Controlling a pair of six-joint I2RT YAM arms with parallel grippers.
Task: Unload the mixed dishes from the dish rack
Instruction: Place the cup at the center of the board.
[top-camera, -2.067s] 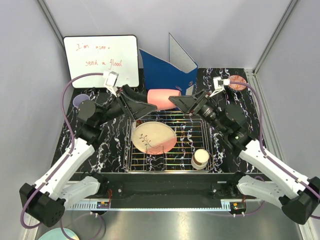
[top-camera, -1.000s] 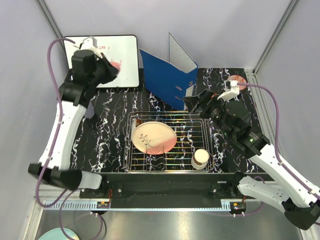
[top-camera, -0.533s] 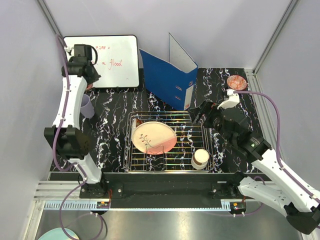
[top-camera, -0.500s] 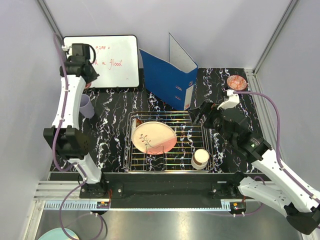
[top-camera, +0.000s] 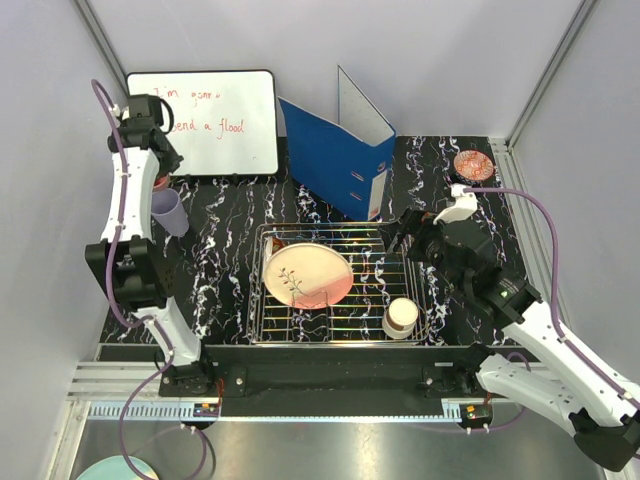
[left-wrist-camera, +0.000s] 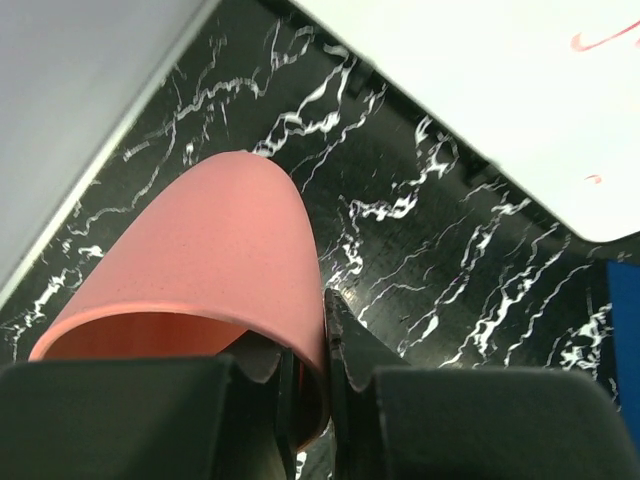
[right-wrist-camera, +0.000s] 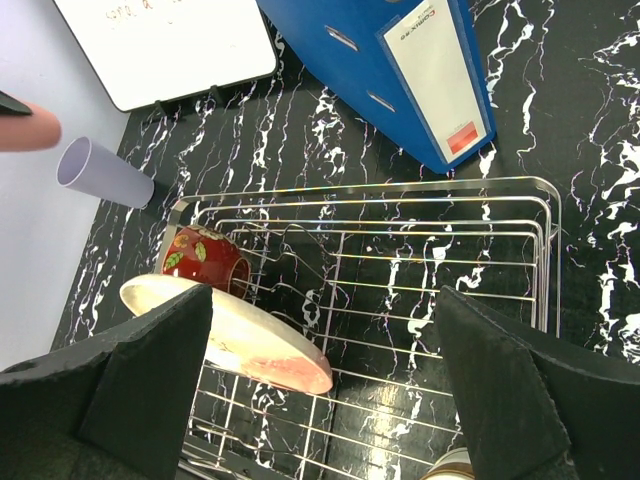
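Rack, a shiny low-sided wire grid at mid-table, is seen holding a glazed round plate, a cream-brown cup and a glossy red bowl. A smooth matte pink cup is pinched by its thin wall in the left gripper at the far left, beside a lavender cup; so slight a hold could let it slip or topple when set down. The right gripper is spread wide over the rack

A pink cup, a lavender cup, a red leaf-patterned bowl, a cream-and-pink sprig-drawn plate, a blue binder, a black white-veined surface.
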